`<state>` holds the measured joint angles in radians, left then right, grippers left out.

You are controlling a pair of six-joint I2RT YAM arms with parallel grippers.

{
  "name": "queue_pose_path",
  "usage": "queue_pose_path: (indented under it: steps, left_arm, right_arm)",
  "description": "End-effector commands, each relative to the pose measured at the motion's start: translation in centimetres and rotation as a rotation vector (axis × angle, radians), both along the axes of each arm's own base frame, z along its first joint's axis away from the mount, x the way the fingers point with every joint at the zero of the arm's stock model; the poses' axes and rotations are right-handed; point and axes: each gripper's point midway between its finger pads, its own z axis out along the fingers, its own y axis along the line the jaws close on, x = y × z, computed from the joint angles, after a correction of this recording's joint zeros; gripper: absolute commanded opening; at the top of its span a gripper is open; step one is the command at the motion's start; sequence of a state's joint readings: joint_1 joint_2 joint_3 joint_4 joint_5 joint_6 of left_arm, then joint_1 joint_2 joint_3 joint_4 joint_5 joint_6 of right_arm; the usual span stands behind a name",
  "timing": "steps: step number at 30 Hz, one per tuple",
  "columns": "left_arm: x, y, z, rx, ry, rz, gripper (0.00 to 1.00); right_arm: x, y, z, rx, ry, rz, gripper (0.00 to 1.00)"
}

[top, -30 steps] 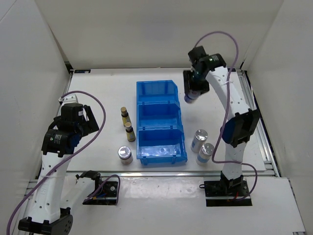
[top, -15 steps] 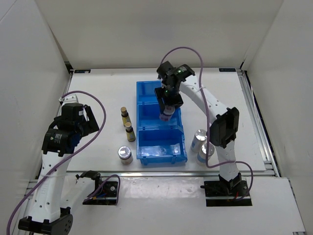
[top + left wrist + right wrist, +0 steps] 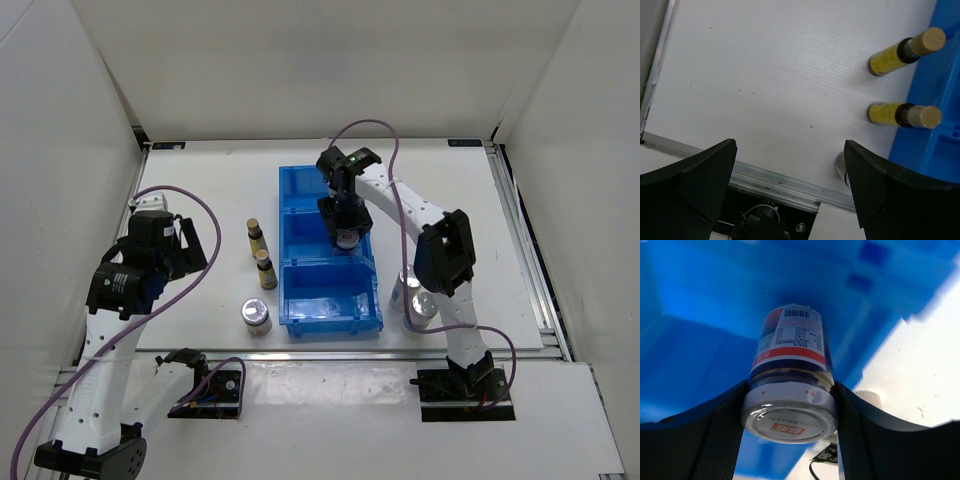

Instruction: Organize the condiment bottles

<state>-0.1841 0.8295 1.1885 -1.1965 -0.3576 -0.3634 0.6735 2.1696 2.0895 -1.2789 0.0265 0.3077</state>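
Observation:
My right gripper [image 3: 344,228] is shut on a short white-lidded jar [image 3: 347,242] with red marks, held over the middle compartment of the blue bin [image 3: 300,245]. In the right wrist view the jar [image 3: 791,360] hangs lid towards the camera between both fingers [image 3: 715,430], with blue bin walls [image 3: 690,340] behind it. Two slim amber bottles [image 3: 254,233] [image 3: 265,268] stand left of the bin, and another white-lidded jar [image 3: 256,315] stands near its front left corner. My left gripper [image 3: 190,243] is open, apart from them. The left wrist view shows both amber bottles [image 3: 900,52] [image 3: 902,115].
Two silver-topped cylinders [image 3: 421,306] stand right of the bin's front compartment, partly hidden by my right arm [image 3: 440,250]. A metal rail [image 3: 780,180] runs along the table's near edge. White walls enclose the table on three sides.
My right gripper has carried the jar from beyond the bin's back right corner leftwards and towards me, to above the middle compartment. The left arm has barely shifted.

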Motion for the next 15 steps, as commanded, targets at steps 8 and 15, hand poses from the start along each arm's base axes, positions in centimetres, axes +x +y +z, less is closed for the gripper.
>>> queue_pose_path:
  steps: [8, 15]
  left_arm:
    - [-1.1, -7.4, -2.4, -0.286, 0.126, -0.289, 1.00]
    - [-3.2, -10.1, -5.8, -0.486, 0.277, -0.244, 1.00]
  right_arm:
    - [0.0, 0.9, -4.3, -0.003, 0.055, -0.029, 0.57]
    - [1.8, -0.5, 1.4, -0.010, -0.101, -0.056, 1.00]
